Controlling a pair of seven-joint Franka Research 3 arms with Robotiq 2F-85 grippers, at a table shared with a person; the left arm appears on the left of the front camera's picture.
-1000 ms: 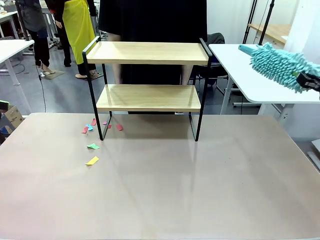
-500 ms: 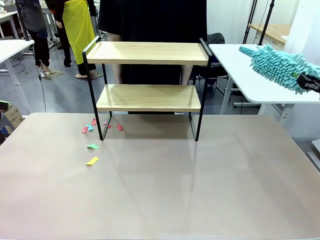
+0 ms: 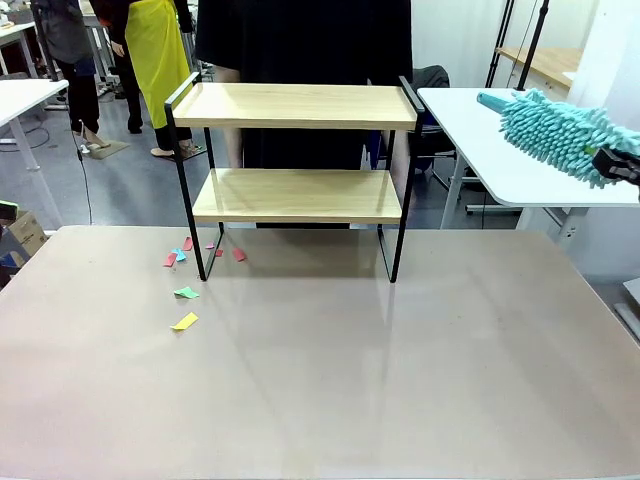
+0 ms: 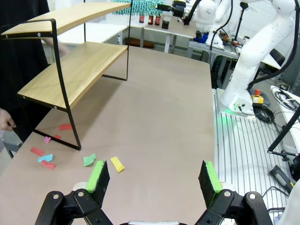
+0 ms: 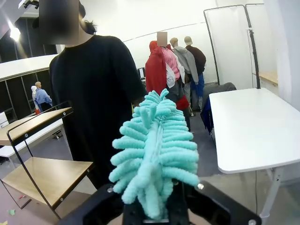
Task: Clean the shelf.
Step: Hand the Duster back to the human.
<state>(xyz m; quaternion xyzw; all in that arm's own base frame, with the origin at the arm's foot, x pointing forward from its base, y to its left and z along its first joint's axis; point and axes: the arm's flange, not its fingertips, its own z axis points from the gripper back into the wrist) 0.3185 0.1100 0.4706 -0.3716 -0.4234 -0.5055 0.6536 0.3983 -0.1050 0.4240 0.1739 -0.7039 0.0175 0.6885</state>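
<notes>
The shelf (image 3: 295, 107) stands at the table's far side, two light wooden boards in a thin black frame, both boards bare. It also appears in the left wrist view (image 4: 75, 70) and the right wrist view (image 5: 44, 178). My right gripper (image 3: 622, 165) is at the right edge, raised, shut on the fluffy part of a teal duster (image 3: 555, 130) that points left toward the top board. The duster (image 5: 157, 154) rises from that gripper (image 5: 159, 208). My left gripper (image 4: 153, 177) hovers open over the table's left part with nothing between its green pads (image 4: 98, 174).
Coloured paper scraps lie on the table by the shelf's left leg: yellow (image 3: 185, 321), green (image 3: 186, 293), red (image 3: 238, 255). A person in black (image 3: 300, 40) stands right behind the shelf. A white table (image 3: 500, 150) is at the far right.
</notes>
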